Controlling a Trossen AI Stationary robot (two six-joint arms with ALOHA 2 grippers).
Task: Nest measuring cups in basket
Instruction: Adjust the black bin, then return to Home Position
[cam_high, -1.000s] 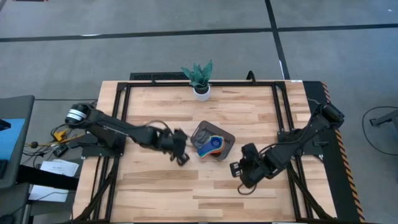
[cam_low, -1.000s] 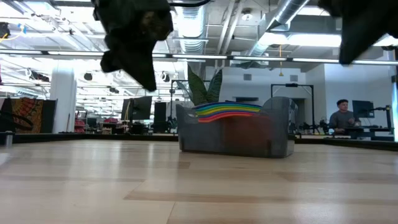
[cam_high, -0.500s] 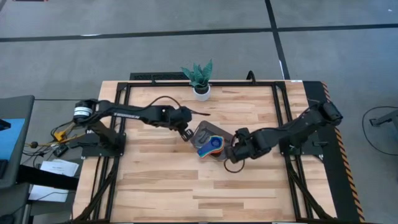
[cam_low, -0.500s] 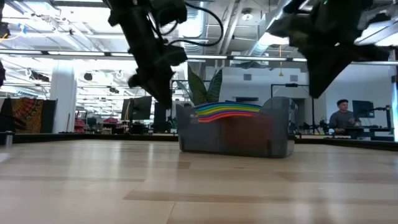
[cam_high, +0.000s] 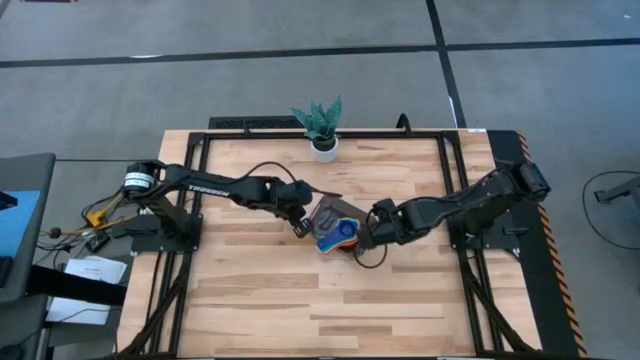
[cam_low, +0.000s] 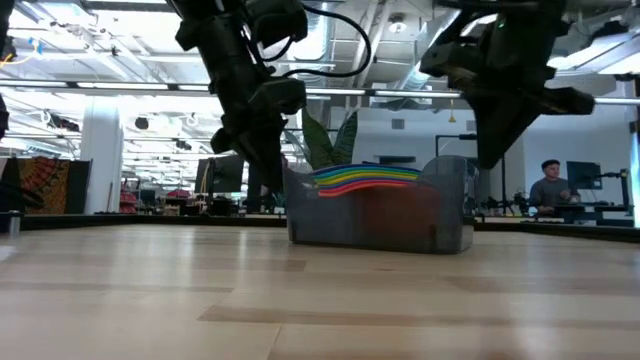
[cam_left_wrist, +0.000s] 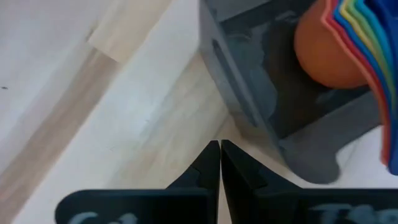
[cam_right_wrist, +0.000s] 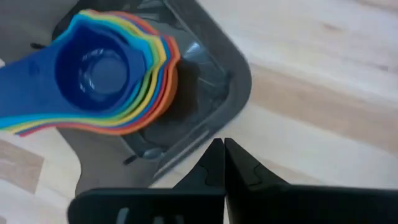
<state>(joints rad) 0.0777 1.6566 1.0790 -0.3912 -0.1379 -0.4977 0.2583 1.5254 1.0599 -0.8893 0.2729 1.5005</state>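
Observation:
The dark grey basket (cam_high: 352, 220) stands on its flat bottom mid-table, also in the low view (cam_low: 380, 215). The measuring cups (cam_high: 338, 236) sit nested in it as one stack, blue on top (cam_right_wrist: 99, 68); their handles fan out over the rim (cam_low: 365, 178). My left gripper (cam_high: 301, 226) is shut and hangs low beside the basket's left wall (cam_left_wrist: 220, 146). My right gripper (cam_high: 366, 238) is shut, close to the basket's right near corner (cam_right_wrist: 222, 144). My left gripper points down at the table just outside the basket's left wall (cam_left_wrist: 239, 118); I cannot tell whether its shut tips touch the wall. My right gripper comes slanting down from the right at the basket's outer corner wall (cam_right_wrist: 233, 106); I cannot tell whether it touches.
A white pot with a green plant (cam_high: 323, 142) stands at the far edge. Black frame rails (cam_high: 195, 190) run along the table's left and right sides. Bare wood lies near and left of the basket. A person (cam_low: 552, 185) sits in the room behind.
My left gripper has swung from the basket's near left toward the far edge, then settled low against the basket's left side. My right gripper has moved left and away from the near edge, up to the basket's right corner. The basket and cups have stayed put.

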